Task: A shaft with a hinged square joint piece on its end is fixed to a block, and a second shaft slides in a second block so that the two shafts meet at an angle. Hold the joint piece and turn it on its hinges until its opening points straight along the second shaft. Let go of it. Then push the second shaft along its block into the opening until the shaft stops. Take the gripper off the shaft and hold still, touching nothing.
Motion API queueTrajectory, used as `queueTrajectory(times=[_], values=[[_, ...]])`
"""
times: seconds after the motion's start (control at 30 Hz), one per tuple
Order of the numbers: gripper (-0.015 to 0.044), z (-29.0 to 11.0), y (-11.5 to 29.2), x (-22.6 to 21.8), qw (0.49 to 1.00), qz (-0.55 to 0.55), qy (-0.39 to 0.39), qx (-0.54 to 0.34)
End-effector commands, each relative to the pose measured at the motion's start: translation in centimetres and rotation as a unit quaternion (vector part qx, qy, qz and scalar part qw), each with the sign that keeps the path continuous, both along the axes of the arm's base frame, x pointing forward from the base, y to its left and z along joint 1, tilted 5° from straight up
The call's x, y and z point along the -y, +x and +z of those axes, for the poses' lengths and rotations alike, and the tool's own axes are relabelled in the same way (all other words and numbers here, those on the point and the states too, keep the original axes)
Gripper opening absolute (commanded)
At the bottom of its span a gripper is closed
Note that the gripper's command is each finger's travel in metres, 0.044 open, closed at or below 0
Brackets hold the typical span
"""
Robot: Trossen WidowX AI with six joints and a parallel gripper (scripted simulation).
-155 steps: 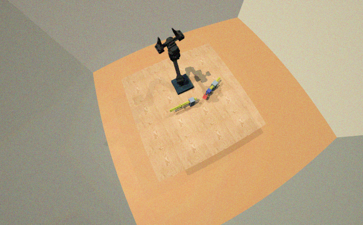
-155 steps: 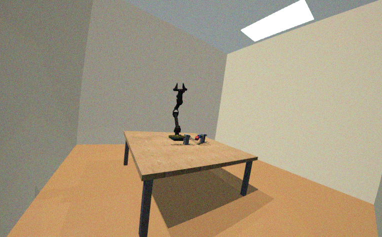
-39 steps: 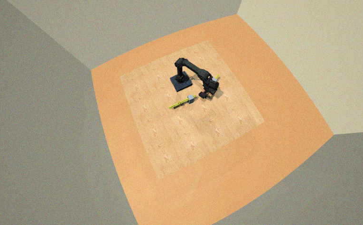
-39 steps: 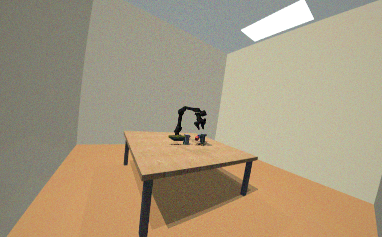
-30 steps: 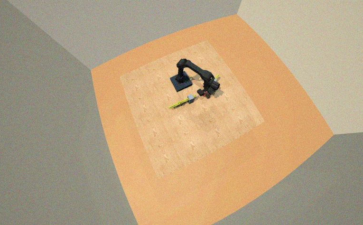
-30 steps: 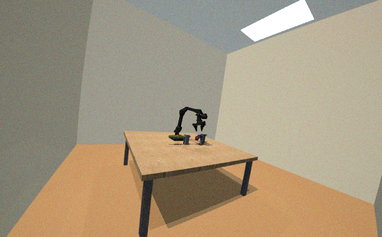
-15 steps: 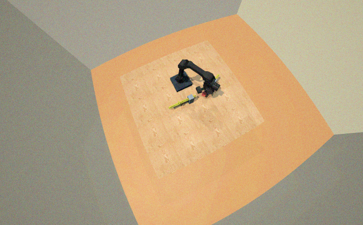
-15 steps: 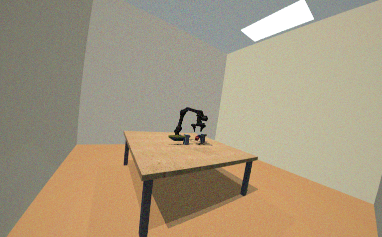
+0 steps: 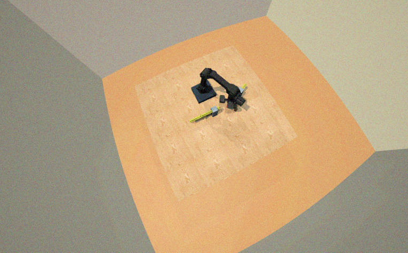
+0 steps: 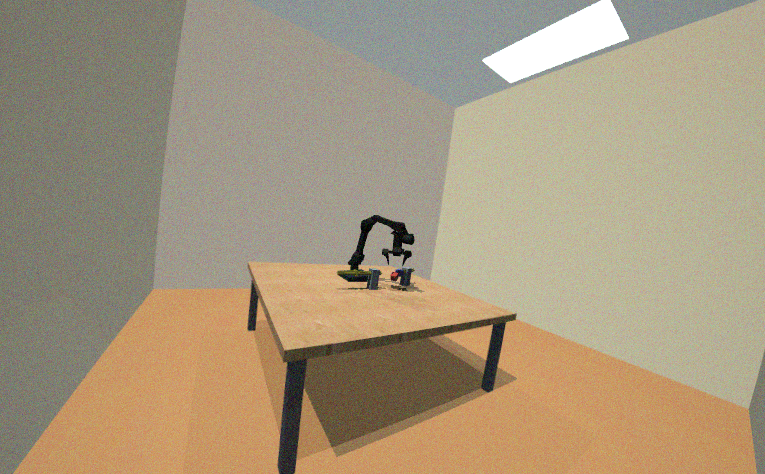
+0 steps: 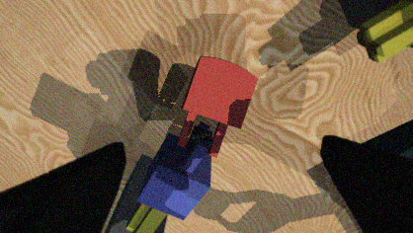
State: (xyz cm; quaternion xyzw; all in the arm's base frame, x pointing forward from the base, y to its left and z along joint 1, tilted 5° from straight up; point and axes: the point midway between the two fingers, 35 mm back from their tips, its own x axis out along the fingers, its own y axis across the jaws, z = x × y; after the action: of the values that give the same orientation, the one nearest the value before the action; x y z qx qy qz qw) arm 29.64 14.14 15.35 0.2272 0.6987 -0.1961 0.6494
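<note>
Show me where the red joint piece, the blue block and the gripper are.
red joint piece (image 11: 217, 91): wrist view, flat top face.
blue block (image 11: 173, 193): wrist view, lit upper face.
gripper (image 10: 396, 254): exterior view, between open fingertips.

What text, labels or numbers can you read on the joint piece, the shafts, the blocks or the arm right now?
None: no readable text in any view.
Red joint piece: plain faces.
Blue block: unmarked.
Yellow shaft: no marks visible.
Arm: too small to tell in the top and exterior views.

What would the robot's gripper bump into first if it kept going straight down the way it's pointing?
Most likely the red joint piece. The open gripper points down at the table, and the wrist view shows the red piece lying between its spread fingers. The blue part beside it may be as close; depth is unclear.
</note>
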Motion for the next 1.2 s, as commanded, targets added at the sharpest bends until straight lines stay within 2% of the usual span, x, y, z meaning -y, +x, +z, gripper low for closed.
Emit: queueTrajectory(times=[0.0, 0.3, 0.5, 1.03, 1.17], values=[[0.0440, -0.5, 0.1, 0.1, 0.998, -0.056, 0.008, -0.016], [0.0440, -1.0, 0.3, 0.3, 0.980, -0.190, 0.027, -0.048], [0.0440, -1.3, 0.3, 0.4, 0.980, -0.192, 0.028, -0.048], [0.0440, -8.5, 0.5, 0.9, 0.980, -0.192, 0.027, -0.048], [0.0440, -8.8, 0.5, 0.9, 0.980, -0.192, 0.027, -0.048]])
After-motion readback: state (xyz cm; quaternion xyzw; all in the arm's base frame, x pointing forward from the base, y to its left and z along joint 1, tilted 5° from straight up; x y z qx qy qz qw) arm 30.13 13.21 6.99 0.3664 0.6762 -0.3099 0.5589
